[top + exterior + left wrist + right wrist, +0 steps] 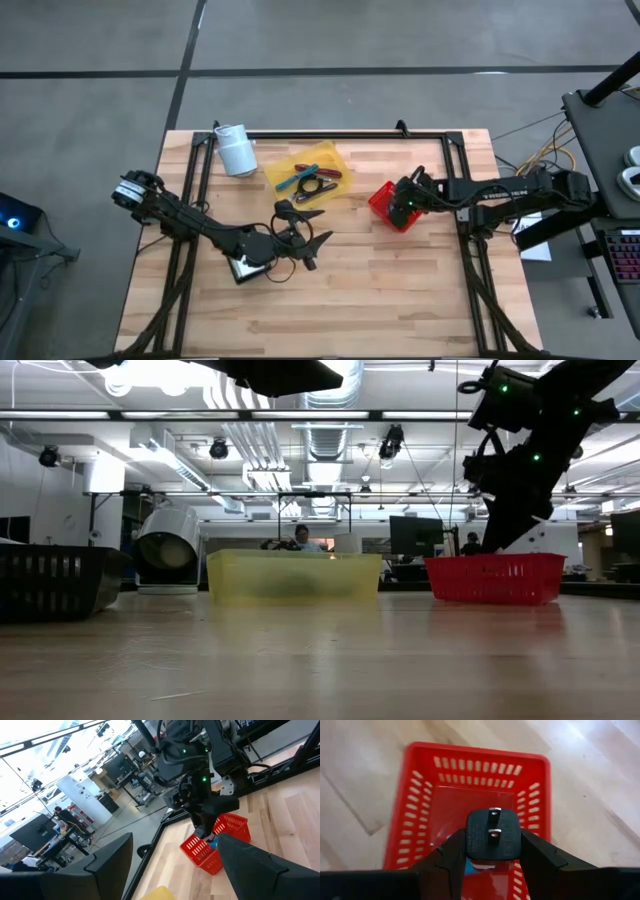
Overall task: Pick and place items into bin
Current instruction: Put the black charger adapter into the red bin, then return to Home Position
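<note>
The right gripper (492, 851) is closed down to the width of a black plug (493, 834), a square adapter with two metal prongs, which its two fingers (454, 854) clamp from either side. It hangs directly over the red bin (470, 795), and the plug sits above the bin's open mouth, clear of the floor; something small and blue lies just below the plug inside the bin. In the high view this gripper (403, 203) is over the red bin (392, 207) at the table's right middle.

The left gripper (305, 235) hovers with its fingers (250, 865) spread wide and nothing between them. A yellow tray (308, 172) lies just beyond it, a black bin (243, 267) just behind it under the arm, and a white roll (235, 150) farther off toward the back left corner.

Counted: one red bin, one yellow tray, one black bin, one roll, one plug. The tray holds several small items (312, 180), teal, red and black among them; their exact number cannot be told.
</note>
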`<action>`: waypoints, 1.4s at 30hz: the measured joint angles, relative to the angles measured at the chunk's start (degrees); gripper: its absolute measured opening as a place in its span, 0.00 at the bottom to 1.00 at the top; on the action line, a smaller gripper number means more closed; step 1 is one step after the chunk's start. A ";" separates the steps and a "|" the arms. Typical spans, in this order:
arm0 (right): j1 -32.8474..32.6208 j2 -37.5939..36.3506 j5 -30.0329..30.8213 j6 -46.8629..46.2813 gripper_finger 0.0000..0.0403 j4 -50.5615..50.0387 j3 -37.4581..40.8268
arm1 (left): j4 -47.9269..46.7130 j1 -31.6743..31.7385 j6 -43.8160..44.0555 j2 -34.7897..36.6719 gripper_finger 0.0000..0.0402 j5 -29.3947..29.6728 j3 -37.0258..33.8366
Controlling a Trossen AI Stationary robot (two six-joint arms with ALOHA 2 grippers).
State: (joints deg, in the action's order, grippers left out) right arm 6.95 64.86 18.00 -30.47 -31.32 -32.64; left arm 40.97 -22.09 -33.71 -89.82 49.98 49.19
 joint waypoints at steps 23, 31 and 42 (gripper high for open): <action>-3.64 0.00 0.02 20.96 0.45 23.63 2.10 | -1.23 2.50 10.62 0.65 0.68 -7.52 -0.39; -3.72 0.00 -0.24 33.62 0.41 45.67 8.42 | -11.20 13.23 26.73 1.75 0.62 -34.94 -1.13; -3.72 0.00 -0.49 35.11 0.38 54.91 16.24 | -14.22 16.94 27.88 12.88 0.29 -41.00 -7.80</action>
State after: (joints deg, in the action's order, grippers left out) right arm 3.22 64.86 17.52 4.64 23.59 -16.40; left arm 26.75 -5.15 -5.83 -76.94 8.97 41.39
